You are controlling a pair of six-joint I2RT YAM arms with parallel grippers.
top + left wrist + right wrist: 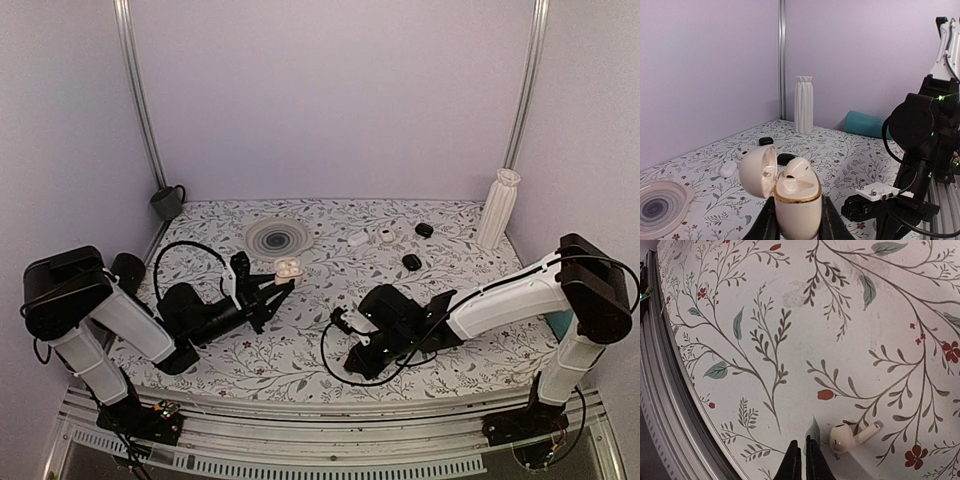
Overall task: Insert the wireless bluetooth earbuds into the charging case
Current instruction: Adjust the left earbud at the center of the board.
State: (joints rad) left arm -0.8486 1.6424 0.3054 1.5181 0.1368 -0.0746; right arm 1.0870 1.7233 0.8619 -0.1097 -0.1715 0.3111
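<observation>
Clamping the lid-open charging case (796, 197), the left gripper (799, 225) hangs above the surface (790, 315); the right gripper (800, 460), pinched empty, sits beside a loose earbud (850, 435) near the front edge.

White ribbed vase (498, 207) back-right, swirl plate (278, 238) mid-back, dark mug (167, 203) back-left — 2 black pieces (411, 262) nr vase.

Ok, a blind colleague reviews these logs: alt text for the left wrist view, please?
The left gripper holds the open white charging case upright, lid swung aside, one earbud sticking up from a well. Behind, on the floral table, sit a swirl-patterned plate, a white ribbed vase and a teal cylinder; the right arm stands alongside.
</observation>
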